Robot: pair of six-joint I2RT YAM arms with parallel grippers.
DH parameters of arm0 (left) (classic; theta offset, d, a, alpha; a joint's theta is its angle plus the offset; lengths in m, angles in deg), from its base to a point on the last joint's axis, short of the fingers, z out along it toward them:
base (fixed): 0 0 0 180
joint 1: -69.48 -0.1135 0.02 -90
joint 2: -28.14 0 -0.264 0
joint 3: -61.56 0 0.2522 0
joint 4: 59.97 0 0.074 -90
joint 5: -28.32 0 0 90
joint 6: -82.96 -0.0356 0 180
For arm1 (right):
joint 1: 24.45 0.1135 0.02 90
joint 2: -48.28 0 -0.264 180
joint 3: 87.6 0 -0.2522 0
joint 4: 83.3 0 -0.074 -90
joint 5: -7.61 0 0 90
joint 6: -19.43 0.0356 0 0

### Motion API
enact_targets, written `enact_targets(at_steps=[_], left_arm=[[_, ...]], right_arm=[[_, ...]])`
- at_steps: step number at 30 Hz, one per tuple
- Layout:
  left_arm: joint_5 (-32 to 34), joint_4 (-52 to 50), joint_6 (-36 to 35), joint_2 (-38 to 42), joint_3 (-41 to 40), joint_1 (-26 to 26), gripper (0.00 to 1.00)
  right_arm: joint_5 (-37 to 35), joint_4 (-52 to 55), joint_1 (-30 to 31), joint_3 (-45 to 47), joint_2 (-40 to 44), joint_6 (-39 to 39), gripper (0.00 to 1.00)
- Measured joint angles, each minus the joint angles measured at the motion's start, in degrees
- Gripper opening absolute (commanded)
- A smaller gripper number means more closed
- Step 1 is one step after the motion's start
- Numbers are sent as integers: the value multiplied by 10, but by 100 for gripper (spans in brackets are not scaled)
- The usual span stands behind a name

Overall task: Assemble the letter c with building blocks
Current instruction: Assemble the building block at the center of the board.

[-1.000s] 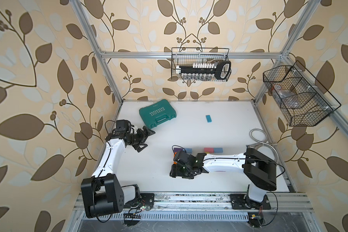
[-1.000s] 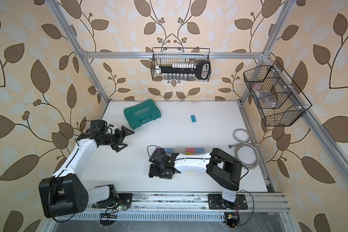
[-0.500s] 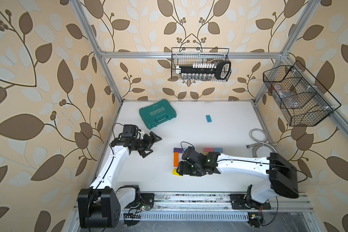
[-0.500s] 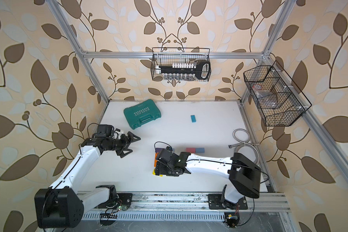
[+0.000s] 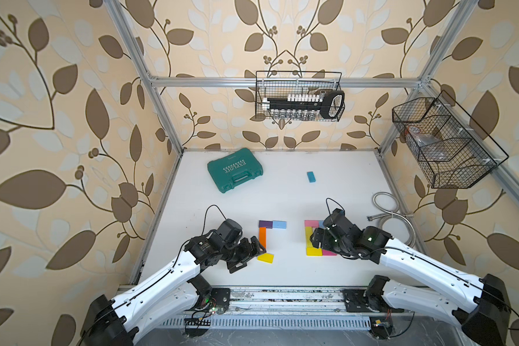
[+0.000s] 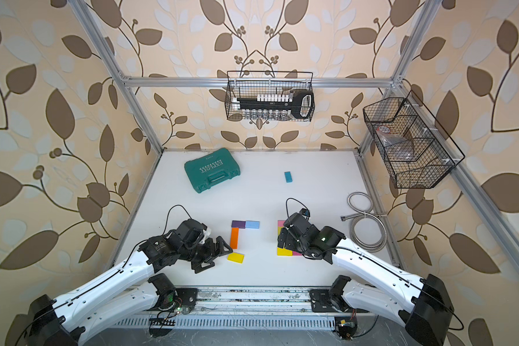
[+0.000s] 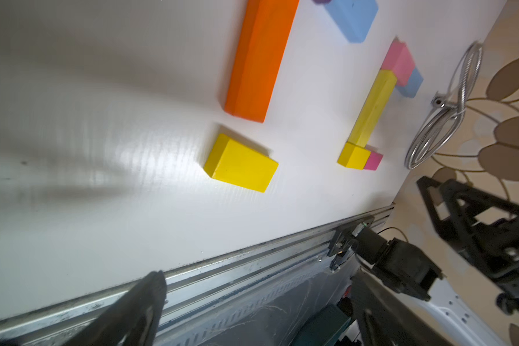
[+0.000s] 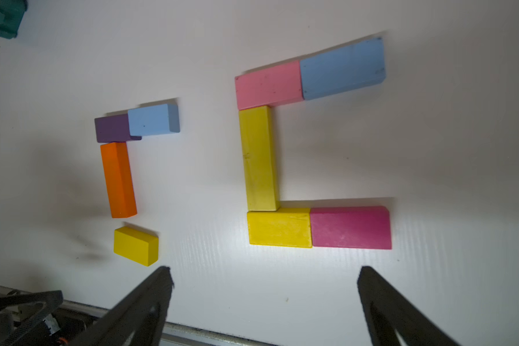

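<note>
In the lower middle of both top views we find the building blocks flat on the white table [image 5: 336, 191]. Right of centre sits a closed-up C, half hidden under the right gripper [image 5: 316, 241]. Left of centre a purple block [image 5: 265, 224] and a light blue block [image 5: 279, 224] touch as a top bar, with an orange block [image 5: 262, 237] below the purple one as spine. A short yellow block [image 5: 266, 257] lies askew just beside the orange end. The left gripper [image 5: 253, 254], spread and empty, sits right at it (we judge, to square it up as the foot). A teal block [image 5: 311, 176] waits well apart at upper centre, near the green tool case [image 5: 235, 170]. The back wire basket [image 5: 297, 72] holds a black rack [image 5: 294, 103] of white-capped pieces; the side wire basket [image 5: 462, 179] holds a clear bag [image 5: 417, 134].

In the left wrist view the short yellow block fills the centre, a gap parting it from the orange block; nothing is gripped.

In the right wrist view both fingers [image 8: 150, 299] stand wide apart at the lower edge, bare table between them. Above them lies the finished C, all touching:
- top bar: pink block [image 8: 268, 85] and the other light blue block [image 8: 342, 69]
- spine: long yellow block [image 8: 259, 158]
- foot: the other short yellow block [image 8: 279, 227] and a magenta block [image 8: 351, 227]
</note>
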Motion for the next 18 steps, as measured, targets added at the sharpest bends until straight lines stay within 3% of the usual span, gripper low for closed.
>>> enact_targets(at_steps=[8,18], left_arm=[[59,101,81,-62,-27,113,99],[98,215,126,-153,-27,159,99]], right_arm=[[1,19,-30,0,-5,-37,96],[12,16,-31,0,-13,-46,96]])
